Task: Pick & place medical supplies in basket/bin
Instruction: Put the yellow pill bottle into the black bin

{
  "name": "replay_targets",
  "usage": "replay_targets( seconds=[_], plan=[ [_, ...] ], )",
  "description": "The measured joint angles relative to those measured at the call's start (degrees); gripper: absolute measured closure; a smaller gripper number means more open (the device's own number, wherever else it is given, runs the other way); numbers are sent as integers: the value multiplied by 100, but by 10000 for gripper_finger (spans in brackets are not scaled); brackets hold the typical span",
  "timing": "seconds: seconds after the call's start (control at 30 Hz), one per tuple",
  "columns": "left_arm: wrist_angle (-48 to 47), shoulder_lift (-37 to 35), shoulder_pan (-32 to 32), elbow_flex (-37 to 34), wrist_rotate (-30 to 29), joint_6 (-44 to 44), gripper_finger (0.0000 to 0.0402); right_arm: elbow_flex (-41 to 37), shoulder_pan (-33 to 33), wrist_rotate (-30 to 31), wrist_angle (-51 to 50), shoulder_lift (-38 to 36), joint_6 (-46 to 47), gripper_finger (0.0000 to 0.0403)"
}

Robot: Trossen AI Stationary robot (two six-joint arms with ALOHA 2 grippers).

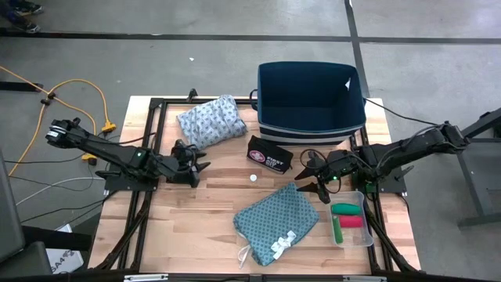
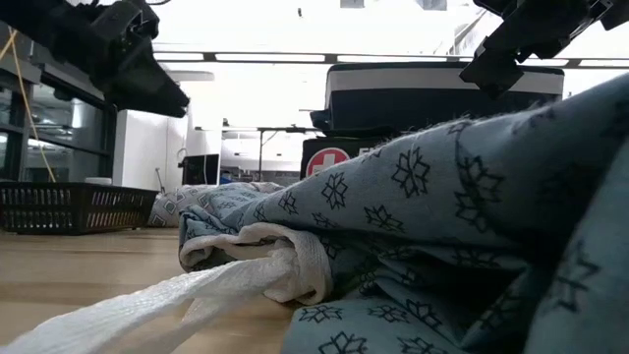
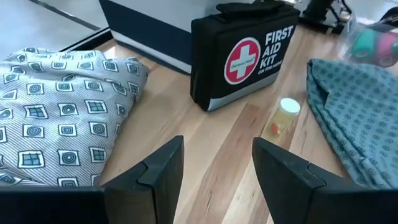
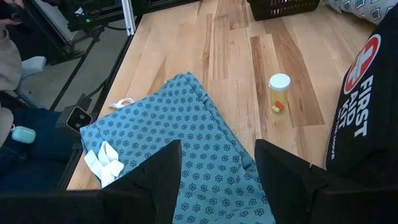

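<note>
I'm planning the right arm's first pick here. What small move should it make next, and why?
Probably lower the open right gripper onto the teal cloth. Its fingers hang well above that cloth's far edge, nothing is held, and the navy bin stands empty. The left gripper moves open near the pale cloth.

The bin (image 1: 311, 100) is dark navy with a white band at its base. One folded cloth (image 1: 210, 121) is pale blue-grey with small square figures; the other cloth (image 1: 277, 220) is teal with dark flower-like marks and white ties (image 1: 280, 245). The first aid kit (image 1: 269, 154) is black with a red-and-white cross. The small bottle (image 4: 279, 93) is yellowish with a white cap. In the clear tray (image 1: 351, 223) lie a green roll (image 1: 345, 209) and a red roll (image 1: 350, 222).
</note>
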Motion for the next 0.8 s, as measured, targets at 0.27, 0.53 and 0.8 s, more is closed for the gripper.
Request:
replay_targets(
  seconds=[0.27, 0.53, 0.8],
  plan=[
    [696, 1100, 2, -2, 82, 7, 217, 0, 0, 1, 2, 0, 0, 211],
    [2744, 2640, 64, 0, 129, 794, 217, 0, 0, 2, 4, 0, 1, 211],
    [4344, 3869, 109, -2, 136, 1467, 218, 0, -1, 0, 4, -1, -1, 211]
  ],
)
